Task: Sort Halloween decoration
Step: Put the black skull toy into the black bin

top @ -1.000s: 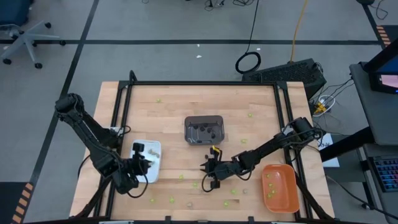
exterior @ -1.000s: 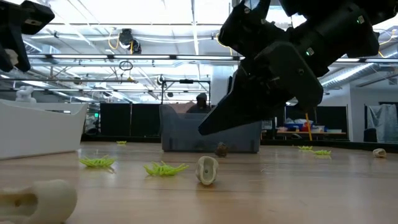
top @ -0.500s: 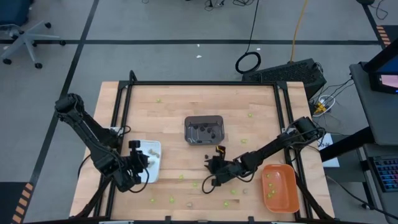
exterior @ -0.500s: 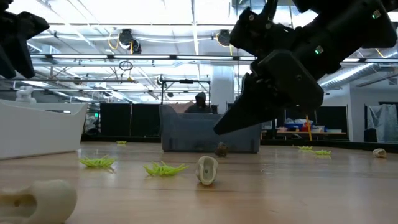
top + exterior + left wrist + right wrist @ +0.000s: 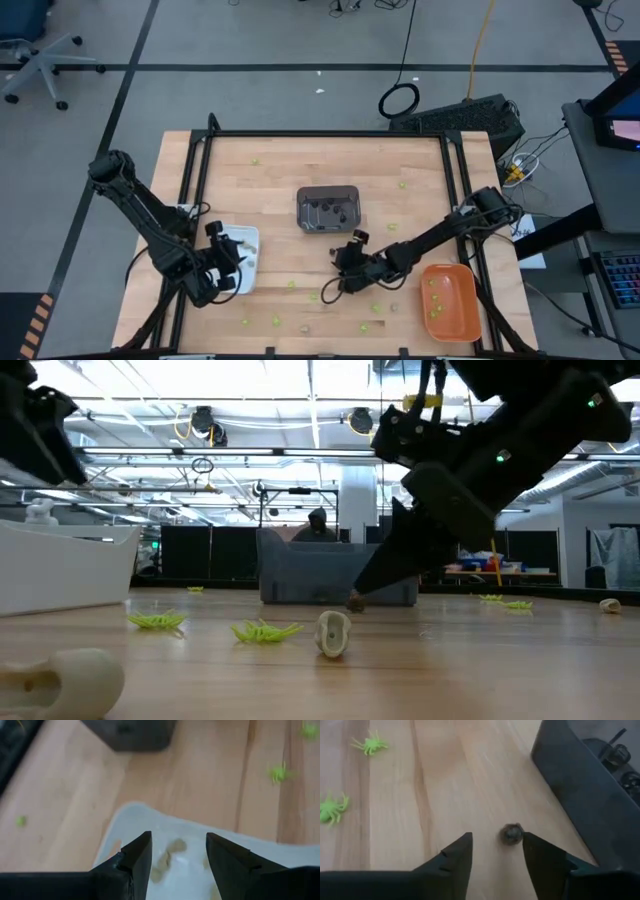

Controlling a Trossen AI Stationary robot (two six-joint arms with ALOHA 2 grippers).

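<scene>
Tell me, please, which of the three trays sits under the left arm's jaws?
The white tray at the table's left; the left gripper hangs over it, while the dark grey tray and orange tray lie elsewhere.

Left gripper (image 5: 175,851) and right gripper (image 5: 494,851) — both angled downward, fingers spread apart, nothing between them.

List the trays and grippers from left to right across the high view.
left gripper, open over the white tray → dark grey tray → right gripper, open above the table → orange tray
</scene>
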